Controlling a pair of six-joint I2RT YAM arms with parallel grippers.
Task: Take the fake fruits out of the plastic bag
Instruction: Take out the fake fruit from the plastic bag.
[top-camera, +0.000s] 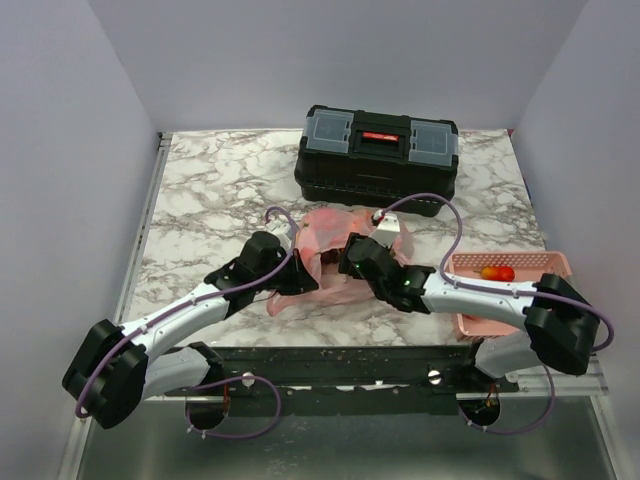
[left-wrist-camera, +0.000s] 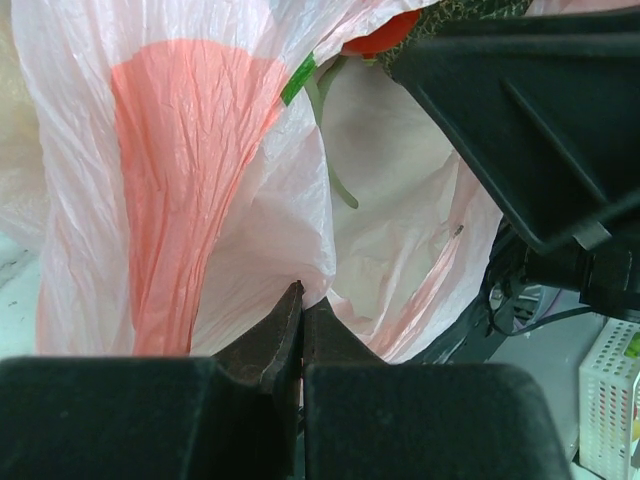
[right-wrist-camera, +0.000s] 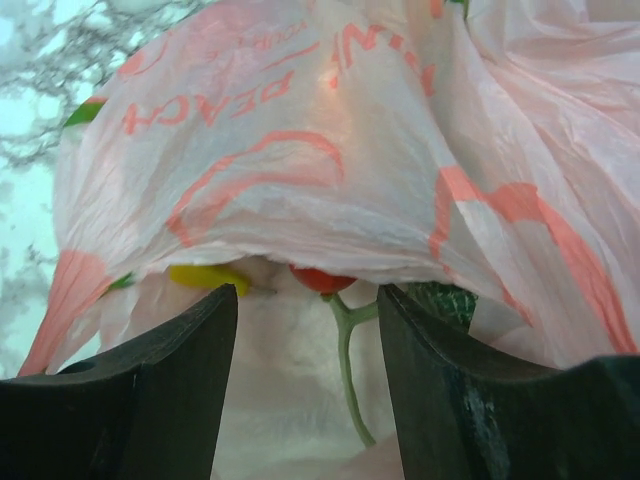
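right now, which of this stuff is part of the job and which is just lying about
Job: plastic bag; red fruit and yellow fruit inside it; left tool, shut on the bag's edge; right tool, open at its mouth; red-orange fruit in the pink basket.
Lying about: black toolbox; the pink basket itself.

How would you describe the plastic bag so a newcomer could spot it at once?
Find the black toolbox at the back. Directly in front of it lies the plastic bag, a crumpled pink heap. Unlike the rigid slotted pink basket to the right, it is thin, crinkled and translucent.
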